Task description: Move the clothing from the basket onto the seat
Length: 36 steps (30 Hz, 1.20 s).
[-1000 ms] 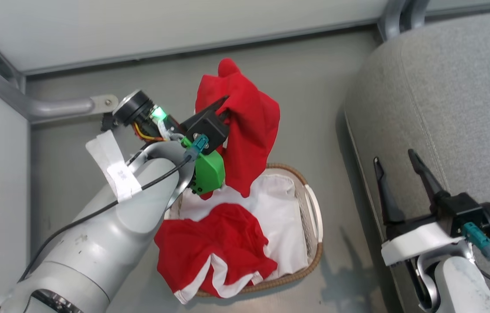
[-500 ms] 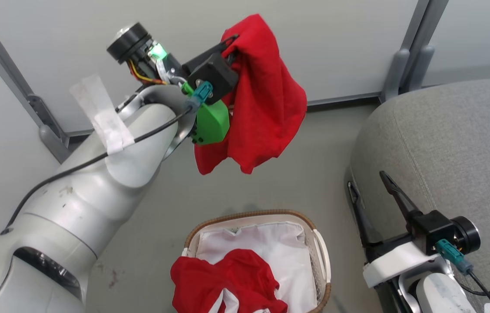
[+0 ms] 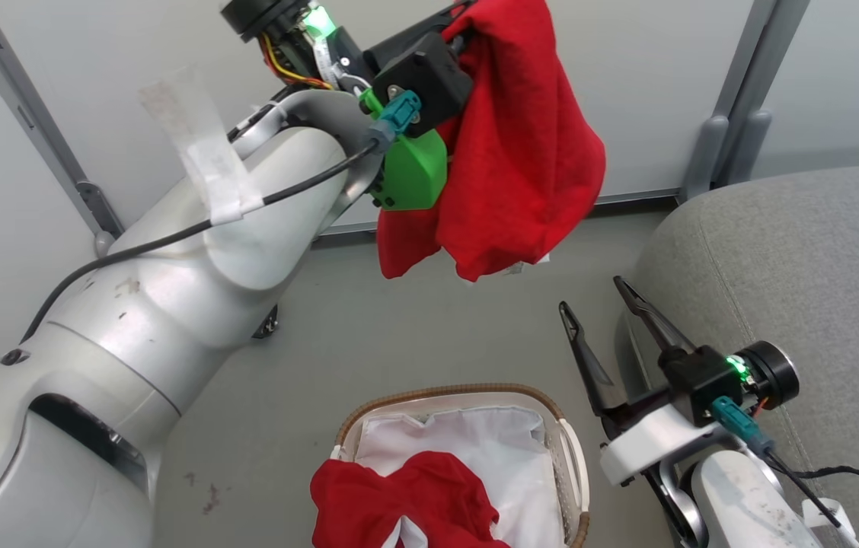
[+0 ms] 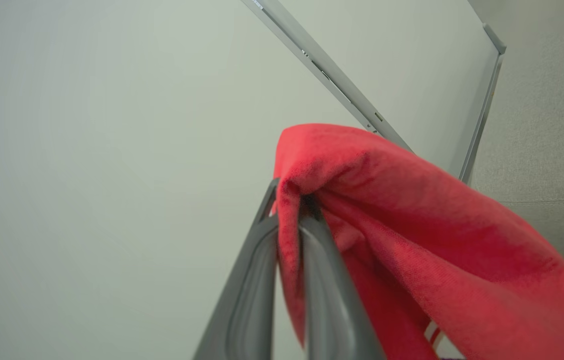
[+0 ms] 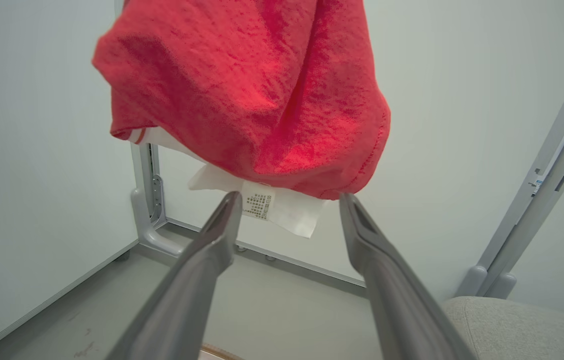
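Red clothing point(image 3: 528, 144) hanging vertically, top pinched in left gripper point(image 4: 289, 192)

A grey floor point(image 3: 399, 335) runs to pale wall panels point(image 3: 650, 76) at the far side. The panels are framed by a slanting left post point(image 3: 35, 106) and a right post point(image 3: 734, 144), both grey metal. A white cloth point(image 3: 490, 449) hangs near the middle. Small dark marks point(image 3: 210, 501), perhaps stains, spot the floor at near left.
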Available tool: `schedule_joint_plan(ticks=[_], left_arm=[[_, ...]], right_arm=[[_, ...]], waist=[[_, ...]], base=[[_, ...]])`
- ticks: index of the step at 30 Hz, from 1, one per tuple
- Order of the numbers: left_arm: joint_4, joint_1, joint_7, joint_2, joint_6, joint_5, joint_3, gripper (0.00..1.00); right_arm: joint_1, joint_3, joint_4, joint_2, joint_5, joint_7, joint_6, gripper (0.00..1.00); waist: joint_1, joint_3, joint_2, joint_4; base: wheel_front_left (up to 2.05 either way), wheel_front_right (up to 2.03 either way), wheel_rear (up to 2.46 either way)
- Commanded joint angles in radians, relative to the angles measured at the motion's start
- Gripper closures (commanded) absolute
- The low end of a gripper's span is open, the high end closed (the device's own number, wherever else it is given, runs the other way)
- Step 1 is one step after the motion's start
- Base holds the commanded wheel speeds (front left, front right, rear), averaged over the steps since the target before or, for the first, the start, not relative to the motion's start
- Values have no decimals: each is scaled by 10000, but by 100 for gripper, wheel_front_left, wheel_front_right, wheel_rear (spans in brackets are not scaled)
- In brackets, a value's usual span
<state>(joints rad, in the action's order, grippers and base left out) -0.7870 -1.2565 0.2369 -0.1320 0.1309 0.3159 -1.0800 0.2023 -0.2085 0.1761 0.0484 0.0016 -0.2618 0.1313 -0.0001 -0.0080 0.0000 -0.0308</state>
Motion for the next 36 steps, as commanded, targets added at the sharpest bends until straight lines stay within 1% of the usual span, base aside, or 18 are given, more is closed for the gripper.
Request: schedule_joint_plan(ticks=[1,6,14,21,27,33,34,36], left_arm=[[55,-229,-35,85,-9,163,-88,100],[312,-371,-148,272,-9,470,-462,100],[738,-333,-216,422,-8,972,-889,100],[901,-111,-176,414,-8,1225,-1090,100],[940,137,-71,435,-11,1379,-1138,100],[978,344,-10,476,-10,1542,-1207,100],[987,380,4,485,-10,1558,-1216,100],[989,443,10,507,-10,1602,-1243,100]], right_arm=[[152,-88,124,37,-200,-49,-10,0],[597,-333,683,41,-683,-51,-10,0],[1469,-244,1398,38,-1120,-51,-10,0],[2010,-86,1275,37,-1162,-49,-10,0],[2267,-217,1118,38,-1075,-51,-10,0],[2522,-298,1330,37,-934,-49,-10,0],[2574,-342,1372,37,-912,-49,-10,14],[2689,-440,1422,37,-851,-49,-10,51]], waist=[[1,-65,0,112],[1,-166,0,343],[1,-251,0,642],[1,-298,0,770],[1,-334,0,809],[1,-352,0,859],[1,-353,0,868],[1,-356,0,880]], base=[[0,0,0],[0,0,0],[0,0,0],[0,0,0],[0,0,0],[0,0,0],[0,0,0],[0,0,0]])
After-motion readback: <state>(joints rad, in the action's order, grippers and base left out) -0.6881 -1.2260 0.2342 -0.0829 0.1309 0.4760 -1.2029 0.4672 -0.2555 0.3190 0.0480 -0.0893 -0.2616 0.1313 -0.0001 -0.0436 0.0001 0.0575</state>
